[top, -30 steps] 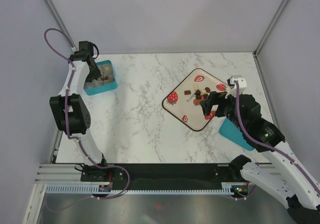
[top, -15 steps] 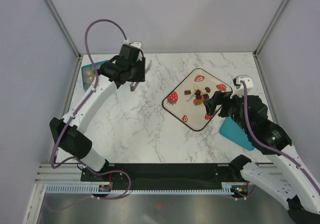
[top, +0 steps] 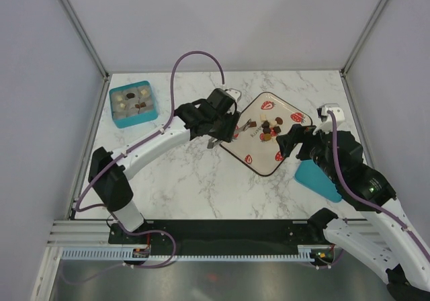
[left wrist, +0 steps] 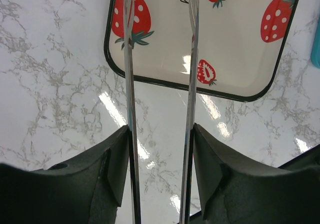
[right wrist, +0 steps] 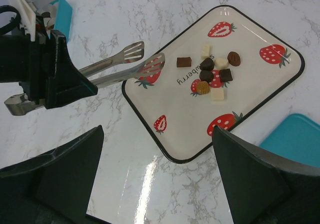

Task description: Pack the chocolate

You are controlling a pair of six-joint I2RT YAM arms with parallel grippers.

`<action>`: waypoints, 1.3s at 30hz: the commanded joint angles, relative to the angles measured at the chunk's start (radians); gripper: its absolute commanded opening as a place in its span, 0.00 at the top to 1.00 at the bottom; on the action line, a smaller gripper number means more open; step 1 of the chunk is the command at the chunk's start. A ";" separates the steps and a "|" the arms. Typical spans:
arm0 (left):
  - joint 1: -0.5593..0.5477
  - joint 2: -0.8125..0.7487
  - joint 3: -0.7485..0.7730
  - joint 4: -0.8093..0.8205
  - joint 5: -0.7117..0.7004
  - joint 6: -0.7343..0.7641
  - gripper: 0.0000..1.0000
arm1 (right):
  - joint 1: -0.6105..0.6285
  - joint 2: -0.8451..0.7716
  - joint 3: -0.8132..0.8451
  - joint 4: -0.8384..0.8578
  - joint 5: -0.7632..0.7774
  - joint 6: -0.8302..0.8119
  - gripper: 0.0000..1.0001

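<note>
9 or so pieces of chocolate [right wrist: 205,75] lie bunched about the middle of the strawberry-printed plate [right wrist: 260,81], a little toward its far corner. The plate sits a little right of the middle of the tabletop [top: 188,173], and a few more pieces show in the compartments of the teal box [top: 138,121] at the far left corner. The left gripper [left wrist: 161,131] is clamped on a pair of metal tongs [right wrist: 152,64], 1 finger bearing on each arm. The tong tips stand apart over the plate's left corner, short of the chocolate. The right gripper [right wrist: 157,131] hangs beside the plate's right edge with its jaws spread wide and nothing in them. The pieces look light, rigid and smooth, so they should weigh almost nothing but may skid on the glazed plate or squirt out from between the slotted tips. Hard pinching could chip or mark them. The rounded ones will likely roll, while the squarish ones offer 2 flat sides to pinch across. Several pieces touch, so the brown block on the left fringe of the bunch seems the cleanest to take, gripped low across its short sides with a gentle squeeze.
</note>
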 commanded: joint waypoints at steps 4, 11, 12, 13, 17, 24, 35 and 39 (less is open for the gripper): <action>0.000 0.103 0.059 0.116 0.013 0.169 0.39 | 0.001 -0.004 0.049 0.005 0.029 0.000 0.02; 0.003 0.227 0.136 0.154 0.016 0.261 0.39 | 0.002 -0.009 0.055 0.005 0.038 -0.013 0.02; 0.003 0.245 0.141 0.156 0.039 0.267 0.39 | 0.001 -0.009 0.056 0.005 0.040 -0.013 0.02; 0.003 0.252 0.141 0.172 0.050 0.280 0.39 | 0.001 -0.009 0.058 0.007 0.043 -0.015 0.02; 0.008 0.293 0.147 0.200 0.056 0.301 0.39 | 0.002 -0.007 0.063 0.004 0.044 -0.024 0.02; 0.023 0.322 0.138 0.203 0.102 0.295 0.40 | 0.002 -0.018 0.057 0.001 0.055 -0.027 0.02; 0.029 0.276 0.076 0.212 0.169 0.281 0.53 | 0.002 -0.024 0.047 -0.002 0.052 -0.017 0.02; 0.031 0.240 0.061 0.197 0.156 0.260 0.53 | 0.001 -0.021 0.046 0.002 0.046 -0.009 0.02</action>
